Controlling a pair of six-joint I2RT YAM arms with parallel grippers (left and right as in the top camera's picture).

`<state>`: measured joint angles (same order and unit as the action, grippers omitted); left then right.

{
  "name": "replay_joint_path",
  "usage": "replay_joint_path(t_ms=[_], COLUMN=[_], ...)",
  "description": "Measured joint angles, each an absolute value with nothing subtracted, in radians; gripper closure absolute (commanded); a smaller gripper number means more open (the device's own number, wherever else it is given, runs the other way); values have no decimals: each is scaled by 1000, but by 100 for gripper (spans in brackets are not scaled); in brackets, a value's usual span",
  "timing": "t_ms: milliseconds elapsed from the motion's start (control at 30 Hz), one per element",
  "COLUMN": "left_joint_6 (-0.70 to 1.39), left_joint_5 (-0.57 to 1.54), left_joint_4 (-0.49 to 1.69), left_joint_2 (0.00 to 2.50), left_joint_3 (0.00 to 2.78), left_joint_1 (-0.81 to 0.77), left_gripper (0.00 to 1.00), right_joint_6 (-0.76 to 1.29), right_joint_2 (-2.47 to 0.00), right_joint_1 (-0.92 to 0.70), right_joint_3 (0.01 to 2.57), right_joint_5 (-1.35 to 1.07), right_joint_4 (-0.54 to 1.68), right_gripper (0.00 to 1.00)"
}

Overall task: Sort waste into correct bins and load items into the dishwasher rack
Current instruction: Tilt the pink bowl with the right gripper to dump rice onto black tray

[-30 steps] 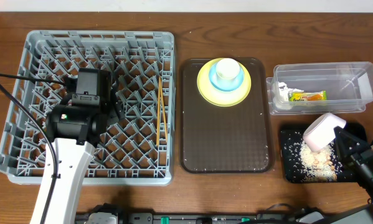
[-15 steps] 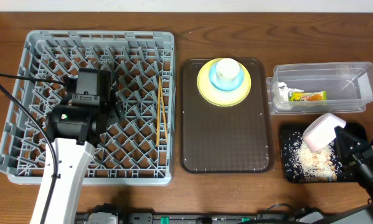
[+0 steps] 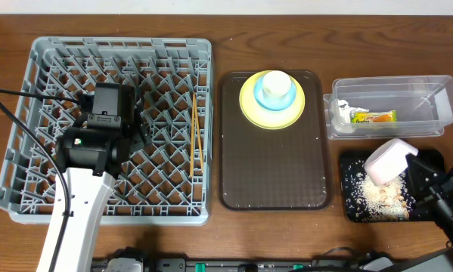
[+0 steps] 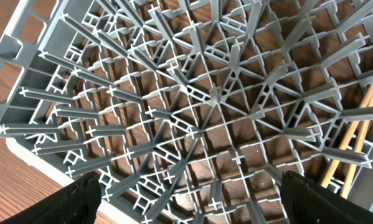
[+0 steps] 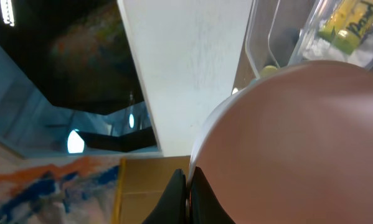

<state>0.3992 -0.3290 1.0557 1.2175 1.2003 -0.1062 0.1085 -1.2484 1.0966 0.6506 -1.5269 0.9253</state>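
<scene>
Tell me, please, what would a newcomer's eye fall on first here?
The big grey rack fills the left side, chopsticks lying in it and the open left gripper above its pegs. At right, the right gripper holds a white bowl tilted over the black tray of crumbs. Between them, a white cup in a blue bowl sits on a yellow plate on a brown tray.

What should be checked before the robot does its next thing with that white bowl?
1. Right fingers shut on the bowl rim: ok.
2. Bowl tilted over the black tray: ok.
3. Scraps lying inside that tray: ok.
4. Bowl emptied: cannot tell, its inside is hidden.
5. Left fingers open above the rack, holding nothing: ok.
6. Plate and cup racked: not ok, both sit on the brown tray.
</scene>
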Motion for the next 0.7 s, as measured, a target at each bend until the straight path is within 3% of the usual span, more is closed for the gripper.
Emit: replay_joint_path(t_ms=[467,700], left_joint_6=[399,399], left_joint_5=[-329,-329], left_joint_4=[1056,1056], left_joint_2=[1217,1217], left_joint_3=[1201,1200], left_joint_1=[-106,-106], left_gripper=[7,7], right_joint_6=[122,95], right_joint_2=[-1248,-1246], right_joint_1=[1093,1010], right_joint_3=[651,651], right_joint_5=[-1483,-1464], right_joint_4=[892,892], right_gripper=[99,99])
